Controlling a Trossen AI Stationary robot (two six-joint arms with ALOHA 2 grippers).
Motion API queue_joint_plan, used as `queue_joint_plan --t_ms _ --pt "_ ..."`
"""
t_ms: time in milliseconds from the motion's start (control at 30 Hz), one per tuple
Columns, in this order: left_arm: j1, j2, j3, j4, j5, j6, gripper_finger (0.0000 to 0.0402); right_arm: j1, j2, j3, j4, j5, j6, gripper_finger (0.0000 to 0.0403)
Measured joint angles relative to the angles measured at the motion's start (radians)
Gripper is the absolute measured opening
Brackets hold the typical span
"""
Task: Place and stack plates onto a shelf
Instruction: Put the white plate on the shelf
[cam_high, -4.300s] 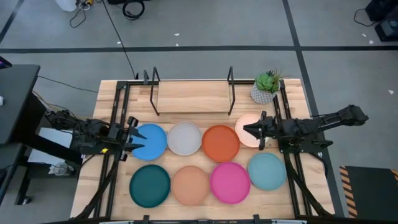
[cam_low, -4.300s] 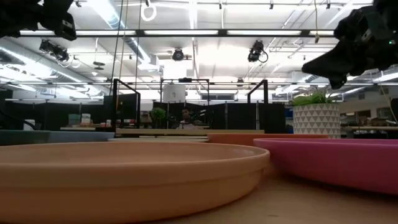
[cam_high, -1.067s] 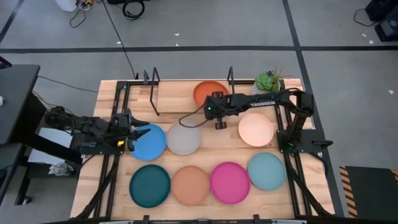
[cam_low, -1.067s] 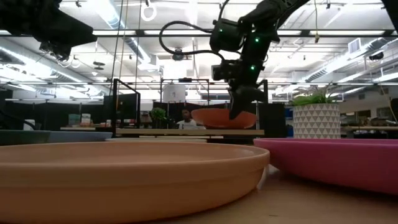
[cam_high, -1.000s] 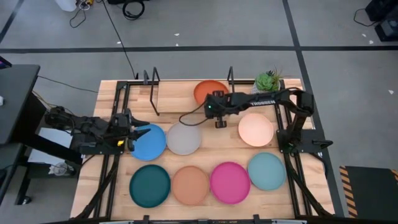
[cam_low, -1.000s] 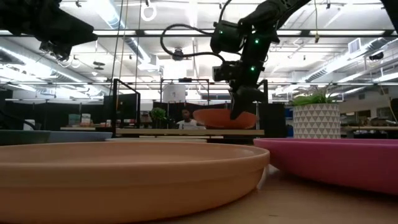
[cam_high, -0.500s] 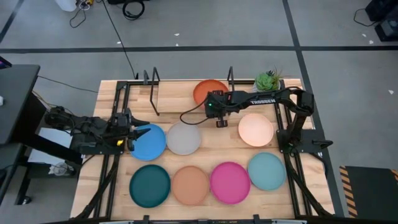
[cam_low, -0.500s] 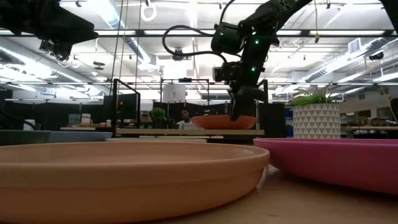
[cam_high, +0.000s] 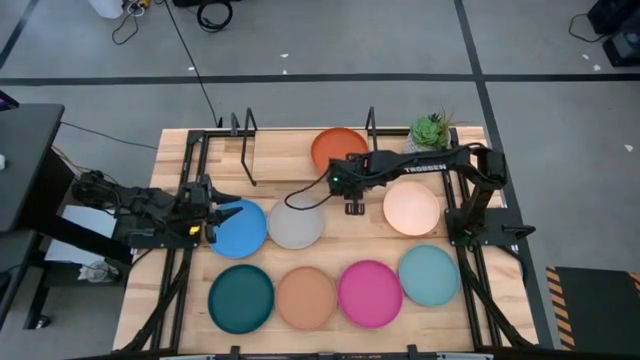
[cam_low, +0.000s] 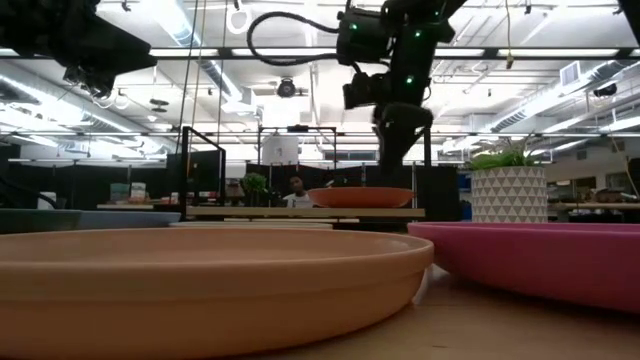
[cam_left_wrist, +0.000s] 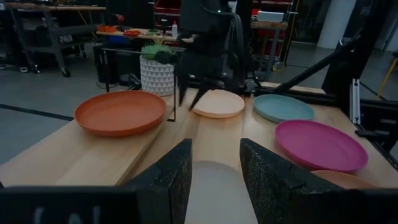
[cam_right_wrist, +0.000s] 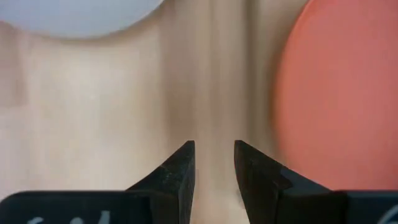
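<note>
The orange plate (cam_high: 337, 148) lies flat on the right part of the shelf (cam_high: 290, 158), free of any grip. Just in front of it the right gripper (cam_high: 349, 183) hangs above the shelf's front edge, its fingers (cam_right_wrist: 184, 167) a narrow gap apart and holding nothing. On the desk (cam_high: 470, 318) lie 7 more plates: blue (cam_high: 242, 228), grey (cam_high: 296, 224) and cream (cam_high: 411, 208) in 1 row, dark teal (cam_high: 241, 297), tan (cam_high: 306, 298), pink (cam_high: 370, 292) and light blue (cam_high: 429, 275) nearer. The left gripper (cam_high: 222, 210) waits at the blue plate's edge, fingers (cam_left_wrist: 171, 177) apart and empty. A potted plant (cam_high: 428, 140) stands right of the shelf.
</note>
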Motion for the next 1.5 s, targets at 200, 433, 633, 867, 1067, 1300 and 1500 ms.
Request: queue_joint_plan --t_ms 200,433,633,867,1067,1300,1500 --pt "0.000 0.000 0.000 -0.004 0.000 0.020 0.0142 0.034 0.000 -0.007 -0.186 -0.124 0.186 0.0118" --pt "0.000 0.000 0.000 -0.021 0.000 0.043 0.0142 0.127 0.000 -0.071 -0.108 -0.182 0.227 0.0124" --pt "0.001 0.000 0.000 -0.024 0.000 0.083 0.0142 0.161 0.000 -0.157 -0.140 -0.171 0.377 0.0140" --pt "0.000 0.000 0.000 -0.018 0.000 0.083 0.0142 0.137 0.000 -0.280 -0.150 -0.193 0.509 0.0148" --pt "0.000 0.000 0.000 -0.018 0.000 0.085 0.0142 0.134 -0.038 -0.315 -0.140 -0.192 0.551 0.0147" --pt "0.000 0.000 0.000 -0.018 0.000 0.087 0.0142 0.143 -0.144 -0.335 -0.152 -0.110 0.613 0.0140" --pt "0.000 0.000 0.000 -0.016 0.000 0.087 0.0142 0.094 -0.195 -0.451 -0.080 -0.139 0.642 0.0130"
